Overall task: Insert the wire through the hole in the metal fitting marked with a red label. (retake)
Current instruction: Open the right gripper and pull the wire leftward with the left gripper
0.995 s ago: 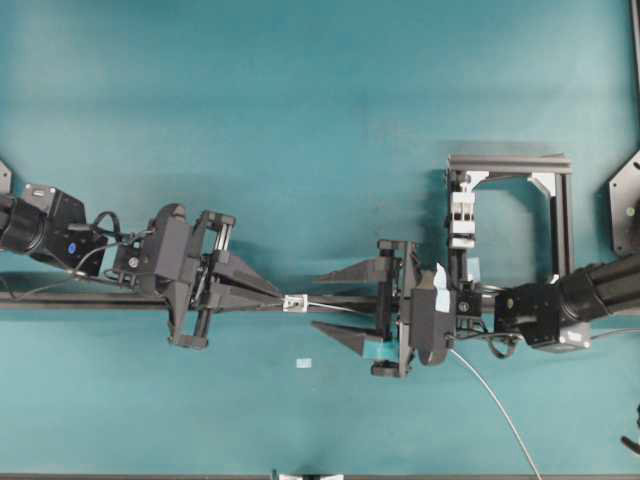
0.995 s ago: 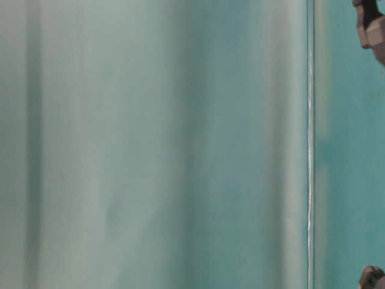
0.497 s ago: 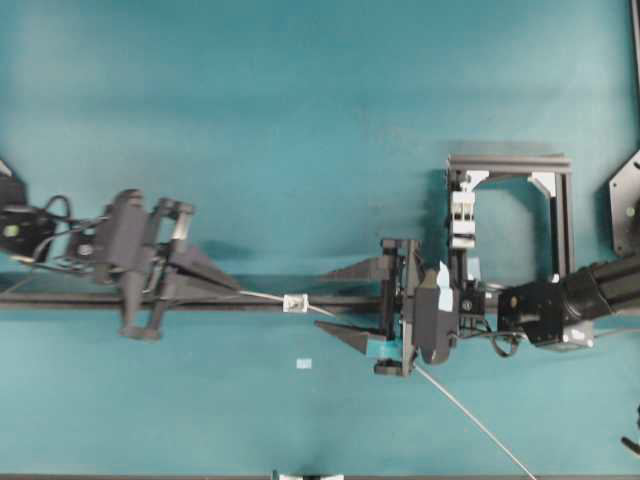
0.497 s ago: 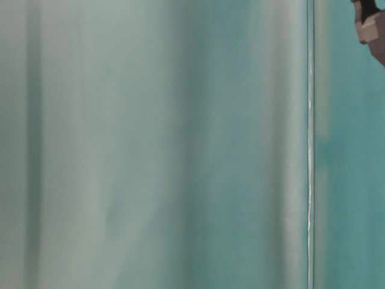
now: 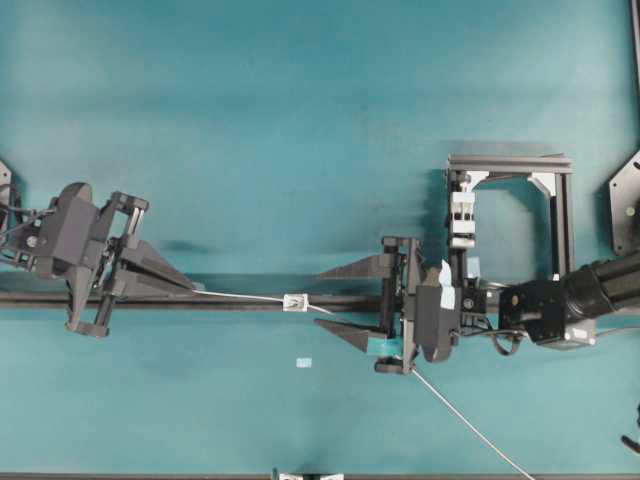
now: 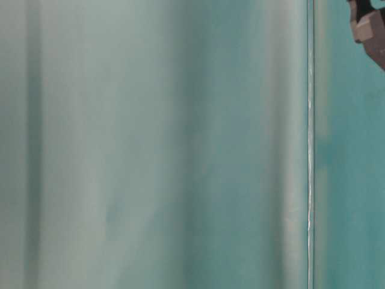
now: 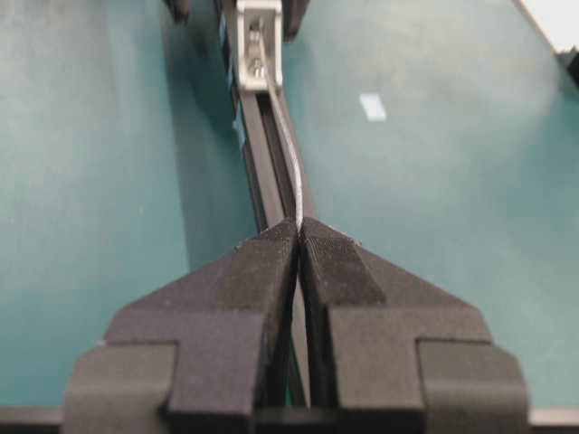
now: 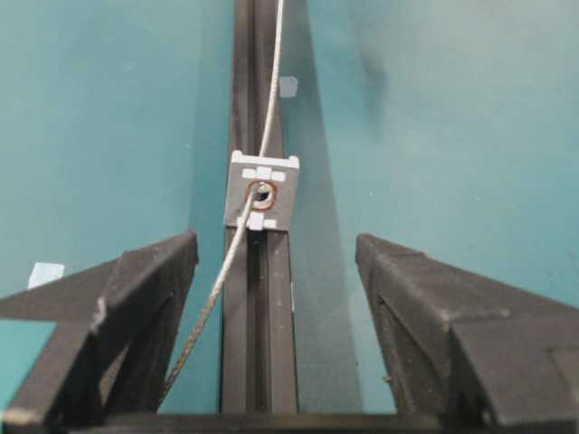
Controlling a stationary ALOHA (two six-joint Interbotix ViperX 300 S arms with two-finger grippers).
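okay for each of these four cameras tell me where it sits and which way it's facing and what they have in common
Overhead: above the table, looking straight down; both arms, left gripper, right gripper.
Table-level: low, facing a blurred teal surface; only a dark robot part at the corner.
Left wrist: behind closed fingers, looking along the rail.
Right wrist: behind open fingers, facing the metal fitting.
Shared: both wrist views show the wire through the fitting.

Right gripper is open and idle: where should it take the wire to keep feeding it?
Likely the slack stretch of the wire just short of the metal fitting, from above. It rises free of the black rail between the open right gripper jaws.
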